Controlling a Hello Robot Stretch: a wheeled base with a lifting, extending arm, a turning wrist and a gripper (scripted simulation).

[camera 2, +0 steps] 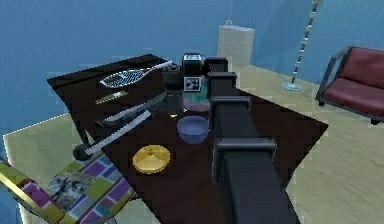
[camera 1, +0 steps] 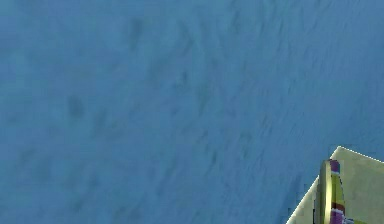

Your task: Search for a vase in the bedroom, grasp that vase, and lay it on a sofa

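**Dark surface with sports gear and a bluish vessel; arm reaching across it**

- Dark brown rectangular surface point(camera 2: 290, 130): stands on pale floor before a blue wall point(camera 1: 150, 100).
- Small rounded bluish-violet vessel point(camera 2: 193, 128): the likeliest vase, though its form is that of an open, wide-mouthed bowl. It stands upright near the middle of the surface, just left of the arm.
- Dark square-section arm point(camera 2: 240, 150): rises from the arm side view's bottom edge and extends over the surface.
- End effector point(camera 2: 172, 76): dark body at the arm's far end, toward the far edge. Its width cannot be told. Objects lie on the surface at and behind it, so I cannot tell whether it holds anything.
- White-framed strung racket point(camera 2: 130, 73): lies flat along the far left edge.
- Long grey bat point(camera 2: 120, 125): lies diagonally, with one end at the near left edge.
- Flat round yellow disc point(camera 2: 152, 158): lies by the near edge, near the vessel.
- Multicoloured patterned chair point(camera 2: 75, 190): stands on the floor off the near left corner.
- Dark-framed seat with red cushions point(camera 2: 355, 85): stands beyond the right corner, well apart from the vessel.
- Slim pale floor lamp point(camera 2: 298, 55) and white box point(camera 2: 236, 45): stand against the wall.
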